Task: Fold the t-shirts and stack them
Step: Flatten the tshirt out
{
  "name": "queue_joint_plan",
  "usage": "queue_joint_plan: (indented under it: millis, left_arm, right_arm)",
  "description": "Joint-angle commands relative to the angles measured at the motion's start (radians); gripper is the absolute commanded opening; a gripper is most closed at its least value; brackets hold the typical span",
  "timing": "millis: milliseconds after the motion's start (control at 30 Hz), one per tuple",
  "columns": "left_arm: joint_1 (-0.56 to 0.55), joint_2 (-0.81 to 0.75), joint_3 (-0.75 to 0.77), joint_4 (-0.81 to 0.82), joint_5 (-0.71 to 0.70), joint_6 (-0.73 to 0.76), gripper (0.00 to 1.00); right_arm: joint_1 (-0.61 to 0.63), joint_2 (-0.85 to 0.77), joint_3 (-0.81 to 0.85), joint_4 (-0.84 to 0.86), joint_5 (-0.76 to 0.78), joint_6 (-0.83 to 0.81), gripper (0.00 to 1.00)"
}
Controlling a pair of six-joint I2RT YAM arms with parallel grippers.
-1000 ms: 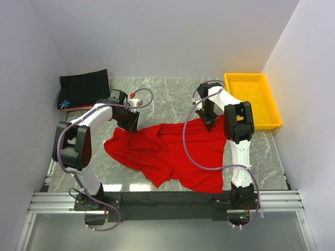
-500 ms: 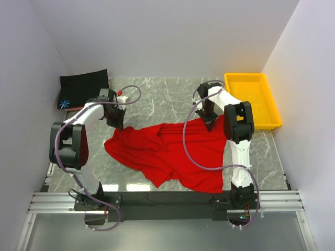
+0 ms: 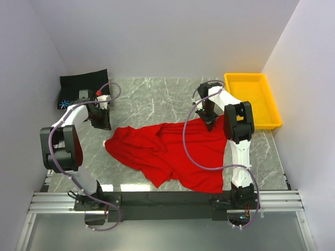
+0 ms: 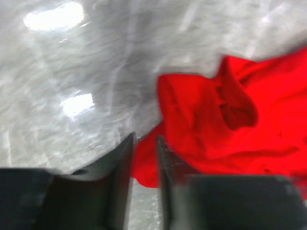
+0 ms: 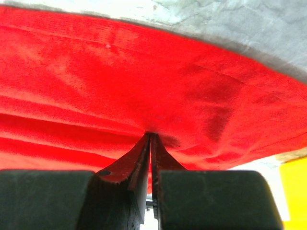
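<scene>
the left wrist view is smeared by blur, so the cloth there reads only as red folds. the black t-shirt (image 3: pixel 84 83) at the far left corner of the table (image 3: pixel 157 97) is partly covered by the left arm. its blue-white mark (image 3: pixel 64 103) peeks out at its near left corner, and whether anything lies under it cannot be made out. the right part of the red t-shirt (image 3: pixel 157 151) runs behind the right arm and its purple cable (image 3: pixel 184 141). the right wrist view is almost filled with red cloth, with a strip of table beyond it and a sliver of yellow at the lower right.

the red t-shirt lies crumpled across the middle of the table, its near edge close to the black rail (image 3: pixel 167 198). bare marble lies open across the far middle, between the black t-shirt and the yellow tray (image 3: pixel 254 99), and also to the near left of the red cloth. the tray sits at the far right by the wall, well apart from the black t-shirt.

the left tool (image 3: pixel 100 121) hangs over bare table just beyond the red t-shirt's far left corner, near the black t-shirt's near edge. its jaws stand a narrow slit apart, with the red edge seen through the gap and nothing pinched as far as the blur allows. the right tool (image 3: pixel 210 120) is closed tight on a fold at the red t-shirt's far right edge, the cloth lying flat around its tips.
</scene>
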Motion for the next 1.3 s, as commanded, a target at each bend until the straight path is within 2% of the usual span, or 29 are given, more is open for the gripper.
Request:
queue_joint_plan:
  millis: [0,67,133,300,333,400,467,533,567,633,833,1033,1100,1133,1200,1233,1267]
  left_arm:
    - [-0.008,-0.071,0.032,0.029,0.159,0.036,0.37]
    - [-0.037,-0.164,0.018,0.059,0.236,0.067,0.50]
    - [-0.106,-0.224,0.006,0.063,0.268,0.139,0.51]
    - [-0.339,-0.263,-0.052,0.073,0.244,0.241,0.53]
    - [-0.413,-0.260,-0.075,0.089,0.242,0.247,0.54]
    - [-0.485,-0.249,-0.086,0.136,0.242,0.270,0.55]
    - [-0.578,-0.231,-0.099,0.180,0.255,0.308,0.60]
    - [-0.660,-0.212,-0.111,0.207,0.248,0.382,0.61]
    - [-0.688,-0.201,-0.112,0.227,0.244,0.409,0.66]
    - [-0.752,-0.162,-0.105,0.234,0.221,0.489,0.66]
    - [-0.827,-0.048,-0.068,0.242,0.181,0.653,0.66]
    - [-0.835,0.032,-0.056,0.265,0.084,0.765,0.65]
    - [-0.834,0.046,-0.048,0.251,0.055,0.794,0.54]
    - [-0.828,0.047,-0.042,0.245,0.047,0.791,0.41]
    - [-0.814,0.033,-0.039,0.233,0.058,0.791,0.30]
    - [-0.791,0.014,-0.040,0.237,0.058,0.784,0.18]
    - [-0.777,0.006,-0.039,0.241,0.061,0.776,0.11]
  right_arm:
    - [-0.011,-0.028,0.029,-0.010,-0.044,-0.031,0.11]
    - [-0.011,-0.046,0.038,-0.022,-0.086,-0.038,0.15]
    - [-0.012,-0.077,0.049,-0.031,-0.114,-0.045,0.18]
    - [-0.026,-0.135,0.046,-0.048,-0.174,-0.054,0.24]
    - [-0.029,-0.137,0.042,-0.053,-0.180,-0.054,0.25]
    - [-0.052,-0.141,0.032,-0.063,-0.197,-0.051,0.26]
    - [-0.068,-0.141,0.019,-0.076,-0.232,-0.046,0.27]
    - [-0.089,-0.135,0.006,-0.082,-0.251,-0.040,0.27]
    - [-0.094,-0.132,0.000,-0.079,-0.252,-0.035,0.27]
    - [-0.104,-0.123,-0.017,-0.077,-0.257,-0.026,0.26]
    - [-0.114,-0.109,-0.055,-0.045,-0.257,-0.009,0.25]
    - [-0.121,-0.100,-0.046,-0.045,-0.252,-0.014,0.25]
    - [-0.121,-0.094,-0.041,-0.046,-0.246,-0.015,0.24]
    - [-0.120,-0.092,-0.043,-0.048,-0.245,-0.015,0.24]
    - [-0.120,-0.089,-0.044,-0.050,-0.242,-0.022,0.24]
    - [-0.120,-0.089,-0.052,-0.047,-0.232,-0.023,0.24]
    - [-0.121,-0.086,-0.054,-0.042,-0.228,-0.023,0.23]
